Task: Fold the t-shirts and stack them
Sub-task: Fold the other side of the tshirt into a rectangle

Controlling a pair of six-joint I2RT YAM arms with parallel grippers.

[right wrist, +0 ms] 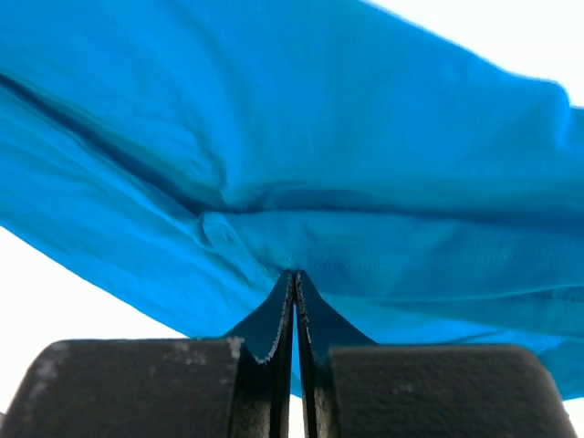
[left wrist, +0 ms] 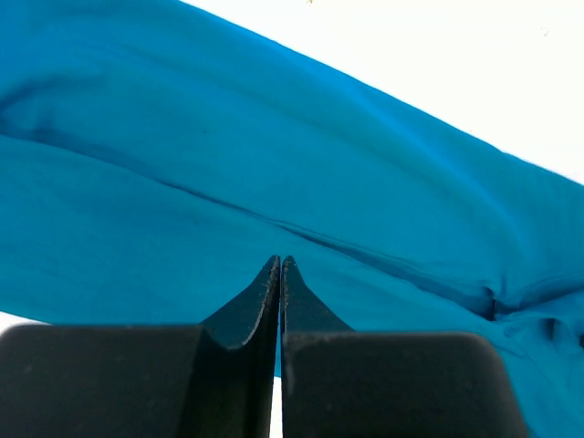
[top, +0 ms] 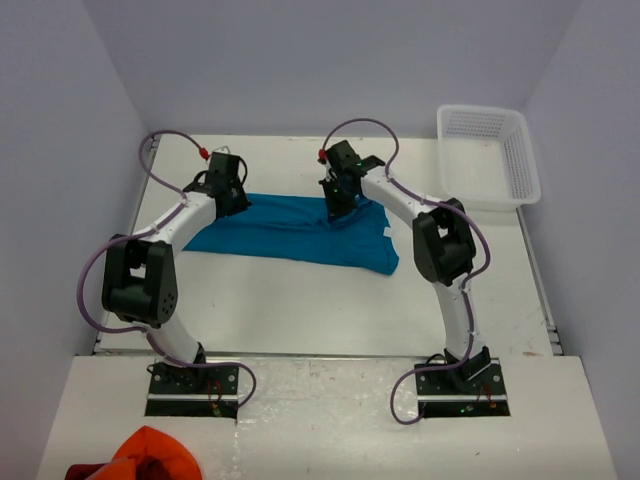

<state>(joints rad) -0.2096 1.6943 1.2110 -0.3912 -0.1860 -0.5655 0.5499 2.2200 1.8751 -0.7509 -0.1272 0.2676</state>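
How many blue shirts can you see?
1. The blue t-shirt lies loosely folded across the middle of the table. Another could be hidden inside its folds.

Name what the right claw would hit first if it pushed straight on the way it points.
The teal t-shirt: the right claw is shut with its tips in the cloth, apparently pinching a fold.
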